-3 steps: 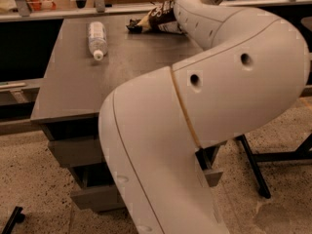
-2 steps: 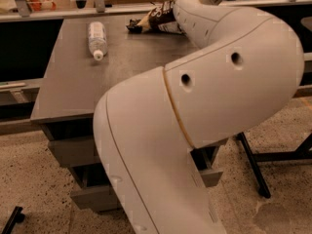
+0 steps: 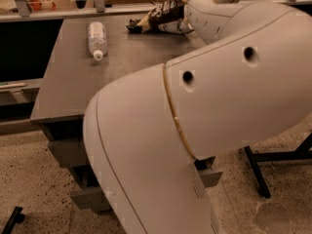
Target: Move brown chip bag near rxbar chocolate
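Arm (image 3: 219, 111) fills most of your view: its white shell bends up from the lower middle, crosses to the right and then folds back toward the far edge of the bench (image 3: 83, 82). The tool is at the far end of this arm, behind the last white link. You do not see it, and I cannot tell if it is clenched or released.

The brown chip bag (image 3: 161, 17) is at the far edge of the bench, a little right of the middle. Its dark face with white letters looks toward you and its crumpled pale end points to the left. Its right end goes behind the arm, so you cannot see what touches it there.

A clear plastic bottle (image 3: 97, 39) lies on its side on the far left part of the bench, with the white cap toward you. Bottle and bag are apart, with bare grey surface between them. Under the bench there is a speckled floor (image 3: 39, 179), and a black stand leg (image 3: 256, 172) shows on the right.
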You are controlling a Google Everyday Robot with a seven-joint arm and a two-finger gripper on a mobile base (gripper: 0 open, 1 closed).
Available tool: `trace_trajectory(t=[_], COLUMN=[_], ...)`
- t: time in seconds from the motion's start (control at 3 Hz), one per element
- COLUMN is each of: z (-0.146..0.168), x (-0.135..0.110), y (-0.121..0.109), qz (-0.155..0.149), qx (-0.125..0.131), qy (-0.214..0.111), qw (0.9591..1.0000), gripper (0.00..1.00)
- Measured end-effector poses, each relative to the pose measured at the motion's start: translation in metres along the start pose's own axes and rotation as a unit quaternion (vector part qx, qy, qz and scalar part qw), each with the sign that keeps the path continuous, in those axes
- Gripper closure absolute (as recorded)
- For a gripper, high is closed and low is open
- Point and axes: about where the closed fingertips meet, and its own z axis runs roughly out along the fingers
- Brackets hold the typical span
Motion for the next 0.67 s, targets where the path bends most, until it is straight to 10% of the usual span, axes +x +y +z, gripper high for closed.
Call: trace_trajectory(t=[0.67], z=[-0.036], x=[-0.019], y=[-0.068], qz=[0.009], qx=[0.054], qy=[-0.014], qw=[0.9984], gripper=[0.0])
